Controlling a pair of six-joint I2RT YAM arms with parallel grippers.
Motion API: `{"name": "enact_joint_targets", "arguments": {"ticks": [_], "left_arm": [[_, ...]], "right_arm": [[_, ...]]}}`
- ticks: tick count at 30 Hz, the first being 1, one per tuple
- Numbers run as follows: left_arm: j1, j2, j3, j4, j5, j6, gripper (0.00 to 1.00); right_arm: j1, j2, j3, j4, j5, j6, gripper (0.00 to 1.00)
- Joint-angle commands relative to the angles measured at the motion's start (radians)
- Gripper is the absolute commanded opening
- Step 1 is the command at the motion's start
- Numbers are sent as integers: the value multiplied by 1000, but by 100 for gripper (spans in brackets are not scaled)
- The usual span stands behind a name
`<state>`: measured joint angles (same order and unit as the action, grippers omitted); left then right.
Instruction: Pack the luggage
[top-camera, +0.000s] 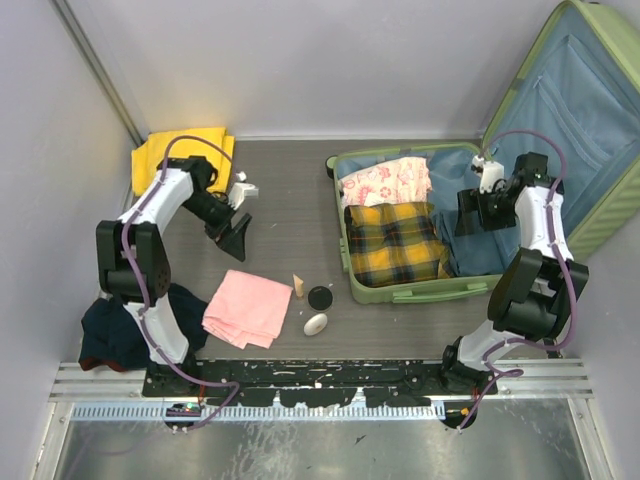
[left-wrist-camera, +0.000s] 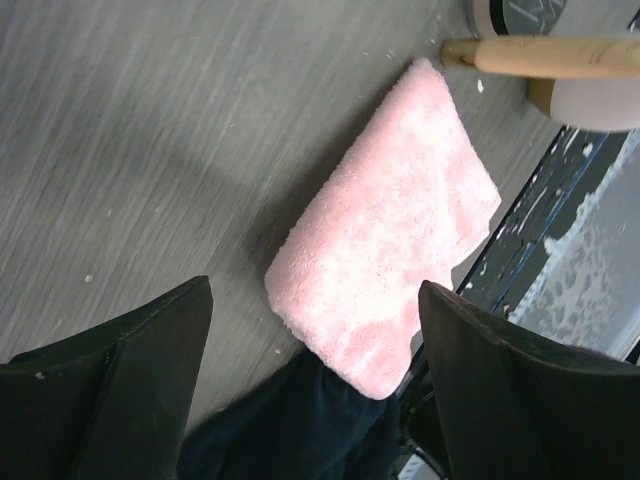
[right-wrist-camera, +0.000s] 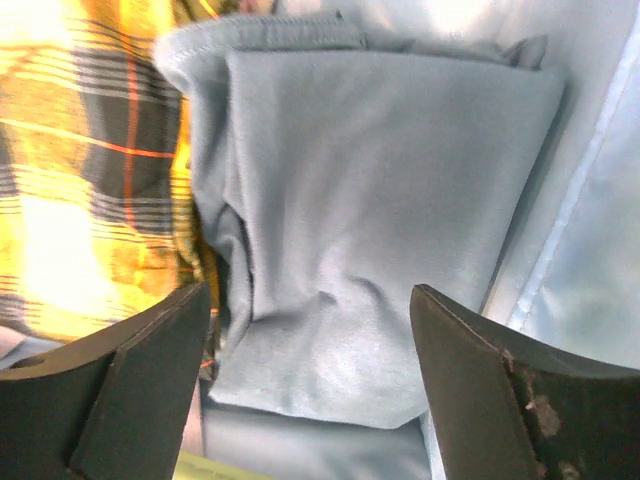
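Observation:
The luggage (top-camera: 412, 292) is a light-green suitcase lying open, its blue-lined lid (top-camera: 580, 110) raised at the right. Inside lie a pink floral cloth (top-camera: 385, 182), a yellow plaid garment (top-camera: 395, 243) and a folded grey-blue garment (top-camera: 472, 250). My right gripper (top-camera: 468, 212) hovers open just above the grey-blue garment (right-wrist-camera: 370, 220), nothing between its fingers (right-wrist-camera: 150, 380); the plaid garment (right-wrist-camera: 90, 170) lies to its left. My left gripper (top-camera: 232, 238) hangs open over the table, above a folded pink towel (left-wrist-camera: 385, 260), holding nothing.
On the table lie the pink towel (top-camera: 247, 308), a dark navy cloth (top-camera: 115, 330) by the left arm's base, a yellow cloth (top-camera: 185, 152) at the back left, and a wooden cone (top-camera: 297, 286), black disc (top-camera: 320, 297) and white oval (top-camera: 316, 324) near the suitcase.

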<state>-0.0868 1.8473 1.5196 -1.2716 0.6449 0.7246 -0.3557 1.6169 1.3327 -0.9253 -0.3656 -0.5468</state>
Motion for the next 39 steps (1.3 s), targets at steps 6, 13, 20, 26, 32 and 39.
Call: {"name": "enact_joint_targets", "arguments": {"ticks": [6, 13, 20, 26, 32, 39], "left_arm": [[-76, 77, -61, -77, 24, 305, 84], [-76, 71, -166, -51, -31, 392, 81], [-47, 13, -318, 37, -66, 392, 72], [23, -21, -335, 142, -34, 289, 41], [73, -147, -302, 189, -3, 268, 0], [85, -286, -198, 226, 17, 224, 0]], "right_arm": [[-1, -103, 177, -106, -215, 30, 100], [44, -130, 212, -113, -281, 71, 100], [112, -135, 202, -78, -288, 134, 100], [185, -135, 193, -7, -312, 225, 100], [257, -147, 173, 121, -355, 328, 100], [325, -218, 42, 420, -420, 526, 100]]}}
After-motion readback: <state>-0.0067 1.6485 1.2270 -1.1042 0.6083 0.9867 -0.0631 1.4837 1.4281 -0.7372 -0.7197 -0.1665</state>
